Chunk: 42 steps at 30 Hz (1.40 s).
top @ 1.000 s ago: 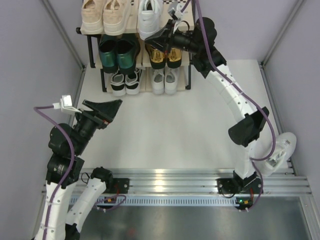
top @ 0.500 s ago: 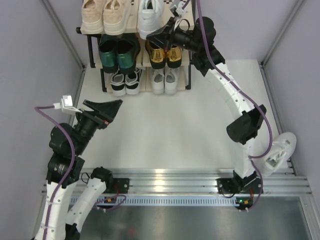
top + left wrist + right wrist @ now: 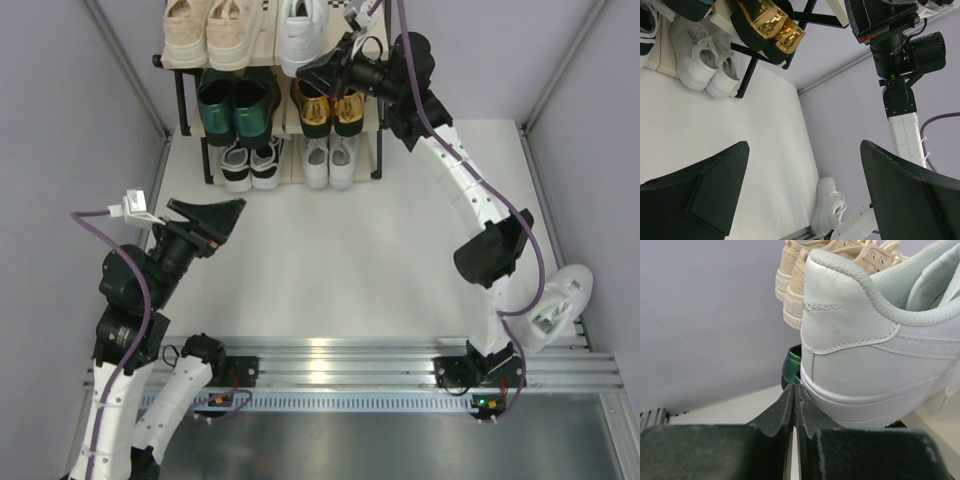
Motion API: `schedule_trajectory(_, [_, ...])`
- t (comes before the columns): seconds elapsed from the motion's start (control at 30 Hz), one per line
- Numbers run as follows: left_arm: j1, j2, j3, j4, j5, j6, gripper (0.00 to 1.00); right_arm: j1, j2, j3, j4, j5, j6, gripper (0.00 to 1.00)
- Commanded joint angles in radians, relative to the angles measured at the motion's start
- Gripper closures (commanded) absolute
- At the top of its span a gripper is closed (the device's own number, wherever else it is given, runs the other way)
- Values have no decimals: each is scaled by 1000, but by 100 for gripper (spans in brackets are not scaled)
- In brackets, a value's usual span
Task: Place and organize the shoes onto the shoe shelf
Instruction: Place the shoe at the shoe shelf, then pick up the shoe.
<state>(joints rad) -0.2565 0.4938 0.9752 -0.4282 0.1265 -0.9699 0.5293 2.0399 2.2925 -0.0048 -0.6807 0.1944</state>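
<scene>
I am holding my right gripper (image 3: pixel 318 72) up at the shoe shelf (image 3: pixel 183 100), which is standing at 12 o'clock on the table (image 3: pixel 400 230). Its fingers are pressing together with nothing between them. From the wrist they are pointing at the heel of a chunky white sneaker (image 3: pixel 865 340) sitting on the top board. I cannot tell whether the tips are touching that heel or stopping just short of it. From above, my gripper is covering the near end of that shoe, and the frame edge is cutting off its toe. It is also cutting off the toes of the beige sneakers (image 3: pixel 205 30) sitting at its 9 o'clock. On the middle board the dark green loafers (image 3: pixel 235 105) are sitting to the left of the gold loafers (image 3: pixel 325 108), the top board hiding their fronts. Below them the black-and-white sneakers (image 3: pixel 250 162) and white lace-ups (image 3: pixel 330 160) are showing only their heel halves. The other white sneaker (image 3: pixel 560 300) is lying alone at 4 o'clock by the table's right edge, well apart from the shelf, my right arm and its cable crossing part of it. I am keeping my left gripper (image 3: pixel 215 215) low at 8 o'clock with its fingers spread wide apart and holding nothing, aimed toward the shelf's bottom right corner.
</scene>
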Motion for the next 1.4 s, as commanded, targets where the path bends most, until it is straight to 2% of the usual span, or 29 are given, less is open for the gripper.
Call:
schedule_trajectory(0.0, [5,3,19,22,12,3,2,-29,-53,1,65,-31,17,95])
schedule_trajectory(0.23, [5,8,20,20,16,42,2,-9,-214,-125,8,-126,-24,96])
schedule_trajectory(0.37, [5,46,19,22,31,71,2,-29,-322,-211,-171,-146,-125,94])
schedule_trajectory(0.47, [5,69,-10,22,39,74,2,-84,-418,-307,-325,-149,-185,86])
schedule_trajectory(0.57, [5,95,-78,64,70,41,2,-169,-538,-444,-502,-112,-324,79])
schedule_trajectory(0.63, [5,112,-140,129,132,11,2,-233,-628,-549,-643,-51,-384,75])
schedule_trajectory(0.8, [5,164,-277,268,258,-84,2,-405,-919,-887,-770,117,-486,57])
schedule_trajectory(0.93, [3,190,-366,365,318,-130,2,-613,-995,-975,-990,275,-564,49])
schedule_trajectory(1.13, [3,337,-326,368,413,-52,2,-863,-1101,-1084,-1126,472,-723,40])
schedule_trajectory(1.23, [2,426,-288,379,466,-26,2,-923,-1104,-1096,-1214,590,-794,36])
schedule_trajectory(1.37, [-16,517,-236,411,492,-6,2,-973,-1156,-1102,-1299,632,-897,27])
